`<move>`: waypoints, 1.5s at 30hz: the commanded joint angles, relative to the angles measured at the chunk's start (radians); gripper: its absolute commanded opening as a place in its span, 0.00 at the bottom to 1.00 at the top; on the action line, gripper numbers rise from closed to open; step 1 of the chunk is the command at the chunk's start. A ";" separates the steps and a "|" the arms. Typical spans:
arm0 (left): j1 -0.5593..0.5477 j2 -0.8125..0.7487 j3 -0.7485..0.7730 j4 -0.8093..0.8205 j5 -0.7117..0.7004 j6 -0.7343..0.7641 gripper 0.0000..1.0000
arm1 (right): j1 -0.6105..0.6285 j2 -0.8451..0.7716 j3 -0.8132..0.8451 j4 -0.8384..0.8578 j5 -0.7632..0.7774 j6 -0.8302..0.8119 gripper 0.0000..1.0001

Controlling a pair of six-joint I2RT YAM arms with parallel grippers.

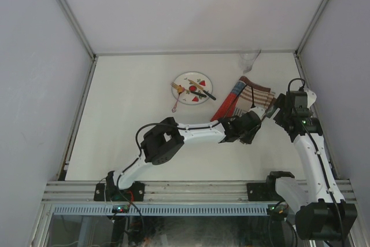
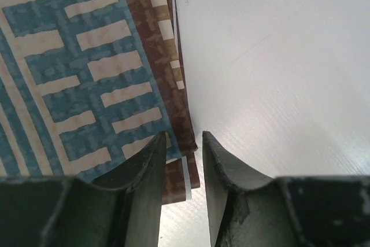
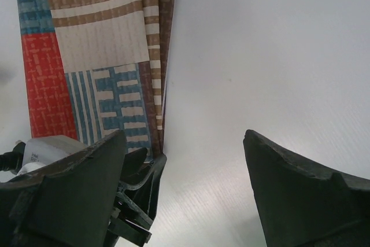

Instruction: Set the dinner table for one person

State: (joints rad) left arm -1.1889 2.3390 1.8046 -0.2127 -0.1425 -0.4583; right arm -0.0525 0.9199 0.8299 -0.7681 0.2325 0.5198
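Tabletop point(image 1: 130, 102): placemat point(image 1: 237, 98), long axis 1-to-7 o'clock; left end effector point(image 2: 184, 143) part open at its 5 o'clock edge; right end effector point(image 3: 184, 137) spread.

Left gripper point(image 2: 184, 138) at bottom of view, dark fingers point(image 2: 144, 183) narrowly apart. Folded placemat point(image 2: 87, 73), blue-and-cream block pattern with a brown-and-tan striped border, fills the left half. Its brown corner lies in the gap between the fingers; contact unclear. Bare white dinner table point(image 2: 277, 73) fills the right.
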 commanded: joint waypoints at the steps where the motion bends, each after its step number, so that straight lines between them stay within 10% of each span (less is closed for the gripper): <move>1: -0.001 0.034 0.083 -0.045 0.032 0.021 0.36 | -0.008 -0.015 0.041 0.030 -0.006 -0.023 0.83; 15: 0.001 0.058 0.140 -0.099 0.039 0.010 0.00 | -0.023 -0.027 0.064 0.021 -0.071 -0.032 0.83; 39: 0.026 -0.161 0.037 -0.135 -0.092 0.107 0.00 | -0.041 -0.023 0.100 0.011 -0.124 -0.056 0.74; 41: 0.020 -0.147 0.025 -0.128 -0.092 0.094 0.22 | -0.041 -0.017 0.100 0.004 -0.117 -0.057 0.86; 43: 0.013 -0.134 0.018 -0.128 -0.071 0.079 0.91 | -0.042 -0.021 0.100 0.002 -0.104 -0.054 0.95; 45: -0.001 -0.116 0.012 -0.128 -0.063 0.065 1.00 | -0.044 -0.029 0.100 0.004 -0.091 -0.052 0.98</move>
State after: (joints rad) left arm -1.1664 2.1849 1.7901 -0.3244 -0.2401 -0.3866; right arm -0.0875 0.9035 0.8913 -0.7750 0.1196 0.4755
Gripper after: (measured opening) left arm 0.893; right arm 0.959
